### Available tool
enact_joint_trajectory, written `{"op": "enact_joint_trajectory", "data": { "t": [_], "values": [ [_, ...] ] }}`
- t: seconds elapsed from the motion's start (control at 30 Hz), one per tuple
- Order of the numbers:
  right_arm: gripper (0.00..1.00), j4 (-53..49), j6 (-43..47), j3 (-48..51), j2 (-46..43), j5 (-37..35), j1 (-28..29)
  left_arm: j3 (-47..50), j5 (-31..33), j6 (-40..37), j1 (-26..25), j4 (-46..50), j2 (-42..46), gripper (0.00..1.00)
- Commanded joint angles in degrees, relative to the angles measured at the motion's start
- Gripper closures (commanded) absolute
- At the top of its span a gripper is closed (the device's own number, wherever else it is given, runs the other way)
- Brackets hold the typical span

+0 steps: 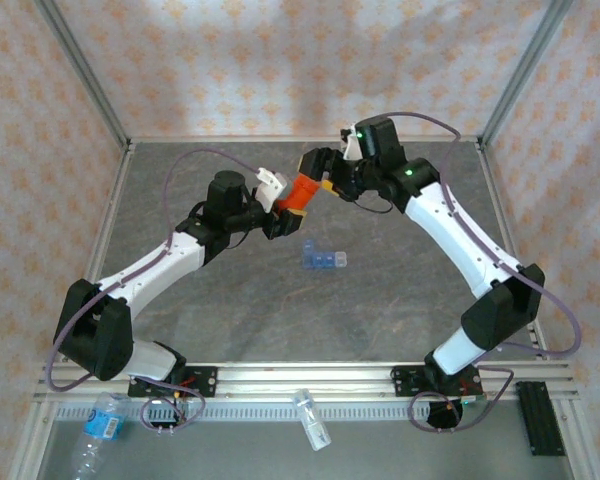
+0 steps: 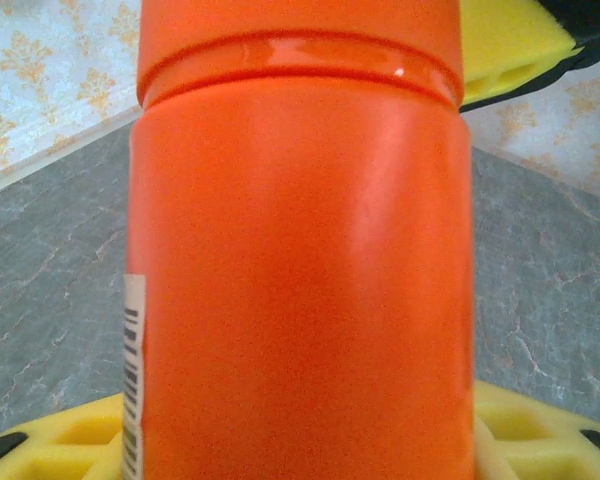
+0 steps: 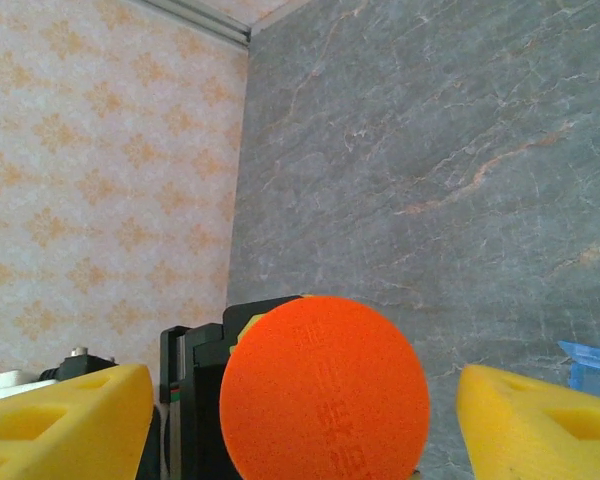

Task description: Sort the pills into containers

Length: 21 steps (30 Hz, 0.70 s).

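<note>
Top view: my left gripper (image 1: 284, 212) pinches the lower end of an orange vial (image 1: 300, 193) and holds it tilted above the table (image 1: 230, 310), cap end pointing away toward the right gripper (image 1: 322, 174). The organizer (image 1: 323, 260), a small blue strip, lies on the table just in front of the vial and apart from both grippers. A water bottle (image 1: 98, 428) lies at the near left corner, past the rail.

On my left wrist view the vial stands between the yellow pads (image 2: 70, 440), with a barcode label at its lower left edge. On my right wrist view the round orange cap (image 3: 325, 395) faces the lens between two yellow fingers (image 3: 65, 420) that are spread, with a gap on each side. A corner of the organizer peeks in at the right edge.
</note>
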<state>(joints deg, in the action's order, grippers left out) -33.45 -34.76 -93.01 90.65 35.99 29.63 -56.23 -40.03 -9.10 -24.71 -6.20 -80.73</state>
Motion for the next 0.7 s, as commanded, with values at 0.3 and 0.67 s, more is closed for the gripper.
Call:
{"op": "enact_joint_trajectory", "data": {
  "t": [0.3,0.67],
  "values": [
    [0.48,0.4,0.5,-0.3,0.7,0.7,0.9,-2.8,-0.7,-0.8,0.1,-0.4,1.3,1.00],
    [0.60,10.4,27.5,8.0,-2.3,15.4,-1.9,-3.5,-3.4,-0.2,0.0,0.7,1.7,1.00]
  ]
}}
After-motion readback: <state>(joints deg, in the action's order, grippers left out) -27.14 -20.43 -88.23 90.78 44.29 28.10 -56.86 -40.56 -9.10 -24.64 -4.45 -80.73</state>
